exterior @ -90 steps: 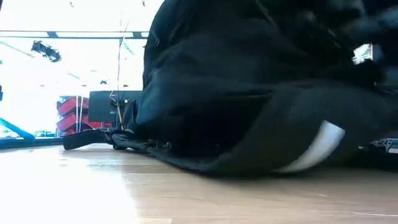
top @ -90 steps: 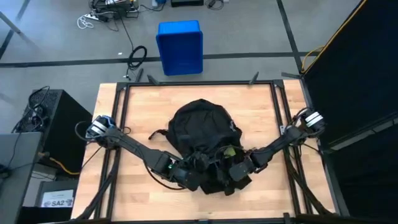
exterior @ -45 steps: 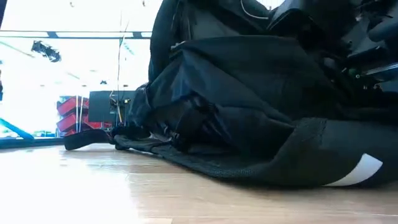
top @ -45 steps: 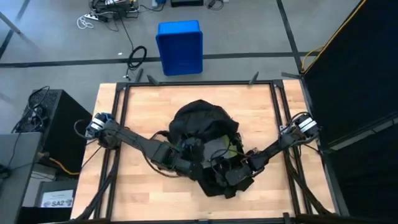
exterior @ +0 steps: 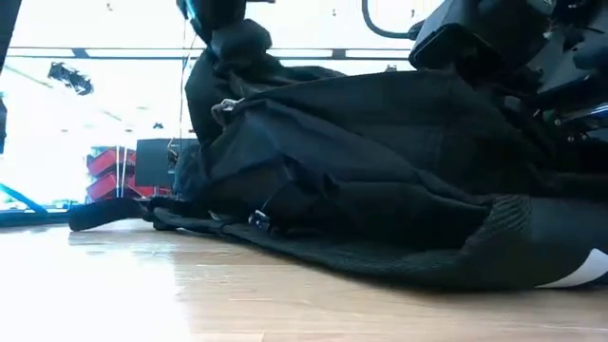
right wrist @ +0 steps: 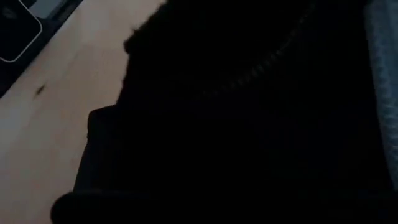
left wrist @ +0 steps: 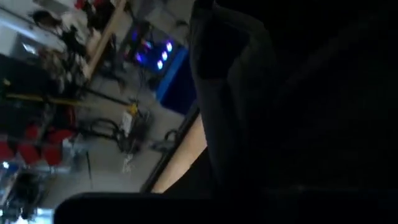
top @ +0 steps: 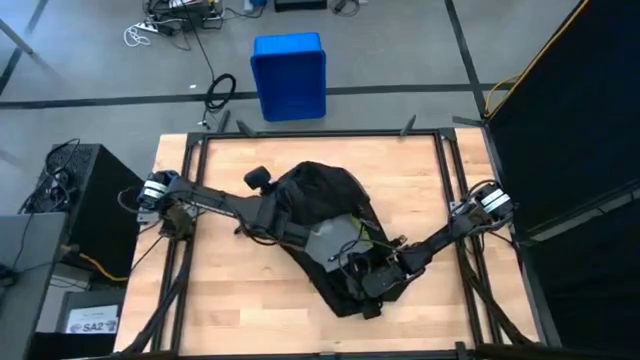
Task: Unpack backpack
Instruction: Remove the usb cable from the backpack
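The black backpack (top: pixel 325 215) lies on its side in the middle of the wooden table (top: pixel 215 300), and a grey inner surface (top: pixel 335 240) shows where it is drawn open. In the low view its fabric (exterior: pixel 380 171) rises to a peak at the left. My left gripper (top: pixel 300 232) is at the backpack's left side, shut on its fabric, and it shows at the top of the low view (exterior: pixel 214 14). My right gripper (top: pixel 360 275) is on the backpack's near end. A white stripe (exterior: pixel 584 271) shows at the near right. My left gripper holds a fold of the backpack's fabric at its upper left (exterior: pixel 228 57), coming at it from above. The picture's top edge cuts off the place of contact. The fabric is drawn up into a peak below the gripper, while the rest of the backpack lies on the table.
A blue bin (top: pixel 290 75) stands on the floor beyond the far edge, and a black box (top: pixel 90 200) stands left of the table. A black strap (exterior: pixel 104 214) trails on the table to the backpack's left. Bare wood lies at the near left and far right.
My left gripper has gone up and toward the table's far left with the backpack's fabric. The upper layer has been drawn off, a grey inside now shows, and the backpack has turned slantwise. My right gripper has shifted slightly toward the left.
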